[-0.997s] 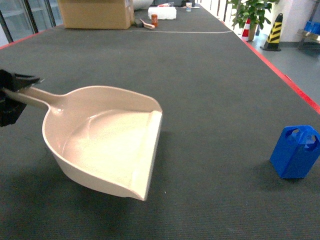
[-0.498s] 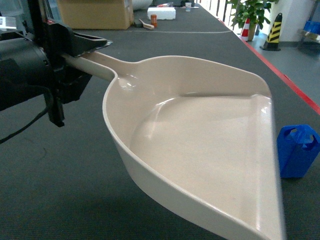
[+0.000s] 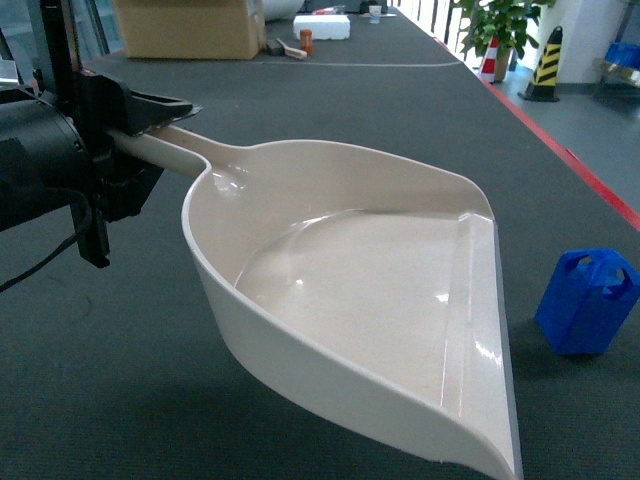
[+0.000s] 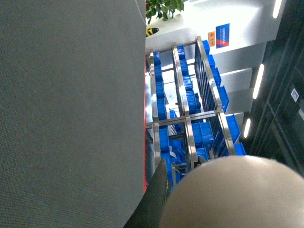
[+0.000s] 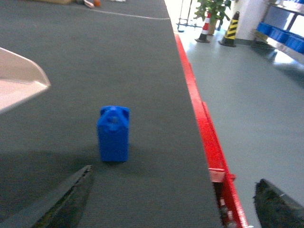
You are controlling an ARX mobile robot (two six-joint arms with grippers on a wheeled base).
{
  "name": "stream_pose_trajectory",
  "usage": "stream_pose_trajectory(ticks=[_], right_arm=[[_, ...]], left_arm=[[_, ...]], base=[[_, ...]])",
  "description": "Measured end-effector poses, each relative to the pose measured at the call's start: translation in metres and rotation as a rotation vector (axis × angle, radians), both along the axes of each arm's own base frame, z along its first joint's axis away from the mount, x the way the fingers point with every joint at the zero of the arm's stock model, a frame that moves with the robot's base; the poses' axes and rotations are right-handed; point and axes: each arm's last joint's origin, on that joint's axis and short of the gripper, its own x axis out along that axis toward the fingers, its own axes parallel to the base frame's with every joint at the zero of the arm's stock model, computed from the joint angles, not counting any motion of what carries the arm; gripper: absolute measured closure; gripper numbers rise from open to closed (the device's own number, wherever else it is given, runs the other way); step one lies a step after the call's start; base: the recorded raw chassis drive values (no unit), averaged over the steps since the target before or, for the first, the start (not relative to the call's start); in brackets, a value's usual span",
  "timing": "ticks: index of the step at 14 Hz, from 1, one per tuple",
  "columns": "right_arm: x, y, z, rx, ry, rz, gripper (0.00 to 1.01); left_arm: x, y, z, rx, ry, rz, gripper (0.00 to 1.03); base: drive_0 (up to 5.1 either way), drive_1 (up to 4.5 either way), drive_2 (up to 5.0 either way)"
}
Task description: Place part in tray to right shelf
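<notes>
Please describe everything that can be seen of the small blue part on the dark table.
The part is a small bright-blue block that looks like plastic, with a chamfered top and a loop handle hole. It stands upright on the dark table, near the red right edge. Nothing touches it: the tray is lifted to its left, and the right gripper is open, short of it.

text: we read none | wall sign [image 4: 222, 35] in left wrist view: blue and orange, lettering too small for us | cardboard box [image 3: 190, 27]: we make out no print
</notes>
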Motion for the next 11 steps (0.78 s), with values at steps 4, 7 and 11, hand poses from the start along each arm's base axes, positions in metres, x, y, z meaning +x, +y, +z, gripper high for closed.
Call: stream_pose_trajectory(ticks=[4,7,11], right_arm=[[0.077,0.005,0.033,-0.019,0.111,0.033,0.03],[0.137,0.022,0.02,-0.036,0.291,0.116,0.03],[0.197,0.035,0.004,-0.056,0.399,0.119,0.03]], left_arm=[[0.0,0.002,0.0,0.0,-0.004,0.01,0.91],[0.0,0.001,0.0,0.0,-0.002,0.006,0.91],[0.0,0.002,0.0,0.0,-0.001,0.006,0.91]], base=[[0.0,0.0,0.0],[0.0,0.0,0.0],[0.0,0.0,0.0]])
